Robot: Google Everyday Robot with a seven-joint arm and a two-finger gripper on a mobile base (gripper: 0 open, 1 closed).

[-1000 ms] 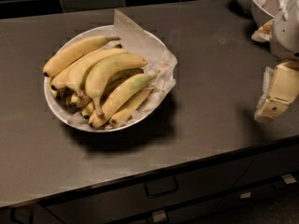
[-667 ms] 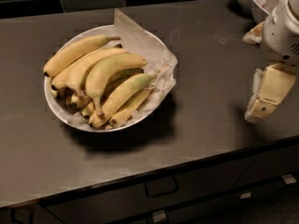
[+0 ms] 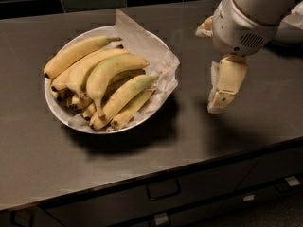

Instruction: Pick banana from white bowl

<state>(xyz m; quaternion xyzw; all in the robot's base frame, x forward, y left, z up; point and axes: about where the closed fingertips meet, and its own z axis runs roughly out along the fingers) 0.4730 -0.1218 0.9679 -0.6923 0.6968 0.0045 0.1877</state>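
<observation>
The white bowl (image 3: 56, 109), wide and shallow and lined with crumpled white paper, sits on the dark counter at left of centre. It holds several yellow bananas. The banana (image 3: 124, 96), long and fairly straight with a greenish tinge at its upper right end, lies diagonally on top toward the bowl's right side. My gripper (image 3: 209, 70) hangs above the counter to the right of the bowl, apart from it and holding nothing. Its two cream fingers (image 3: 226, 84) stand spread apart, and the white wrist is above them.
A strongly curved banana (image 3: 110, 70) and other bananas (image 3: 75, 54) lie beside the target in the bowl. A white object (image 3: 292, 28) sits at the counter's far right. The counter's front edge (image 3: 156, 176) runs above the drawers. A dark tiled wall is behind.
My gripper has moved left across the counter toward the bowl, and more of the wrist has come into view. The bowl and bananas have not moved.
</observation>
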